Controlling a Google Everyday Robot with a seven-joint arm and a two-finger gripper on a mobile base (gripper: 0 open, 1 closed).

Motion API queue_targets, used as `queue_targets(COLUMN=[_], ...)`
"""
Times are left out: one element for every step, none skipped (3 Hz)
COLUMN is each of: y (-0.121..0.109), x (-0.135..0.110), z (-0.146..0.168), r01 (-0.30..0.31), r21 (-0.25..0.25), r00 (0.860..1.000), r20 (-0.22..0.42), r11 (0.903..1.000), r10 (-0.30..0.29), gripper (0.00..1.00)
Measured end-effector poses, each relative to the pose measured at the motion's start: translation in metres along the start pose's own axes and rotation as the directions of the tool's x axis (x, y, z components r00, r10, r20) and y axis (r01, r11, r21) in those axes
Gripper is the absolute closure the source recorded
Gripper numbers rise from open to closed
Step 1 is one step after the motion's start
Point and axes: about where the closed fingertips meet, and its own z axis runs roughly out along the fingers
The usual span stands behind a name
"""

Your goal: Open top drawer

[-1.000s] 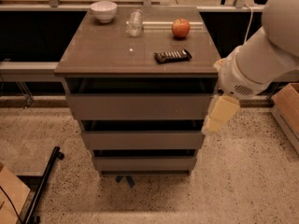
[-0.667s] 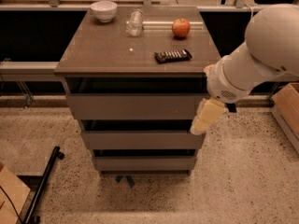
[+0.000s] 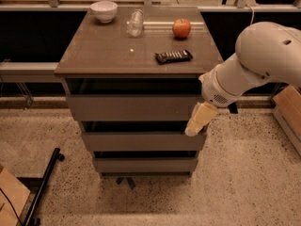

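Note:
The top drawer (image 3: pixel 134 108) has a plain flat grey-brown front with no handle and sits just under the cabinet top. It looks pushed in, with a dark gap above it. Two shorter drawer fronts lie below, the middle one (image 3: pixel 141 141) and the bottom one (image 3: pixel 145 165). My gripper (image 3: pixel 196 122) hangs down from the white arm (image 3: pixel 254 65) at the right end of the drawers, its cream fingers (image 3: pixel 200 117) in front of the top drawer's lower right corner.
On the cabinet top (image 3: pixel 103 55) stand a white bowl (image 3: pixel 104 11), a clear glass (image 3: pixel 135 23), a red apple (image 3: pixel 181 28) and a black remote-like bar (image 3: pixel 174 56). A cardboard box (image 3: pixel 288 114) is at the right, a black pole (image 3: pixel 44 185) on the floor at the left.
The arm has swung left, carrying the gripper from beside the cabinet's right edge to in front of the drawers' right end. The drawers have not moved.

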Motion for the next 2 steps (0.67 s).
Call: queue_targets(y=[0.008,0.007], x=[-0.004,-0.009], z=[0.013,0.043], r01=[0.005,-0.005], r21=[0.011,0.027], r00=[1.000,0.998], r20=[0.009,0.057], r11=[0.9999,0.9996], r10=[-0.006,0.003], gripper=[0.00,0.00])
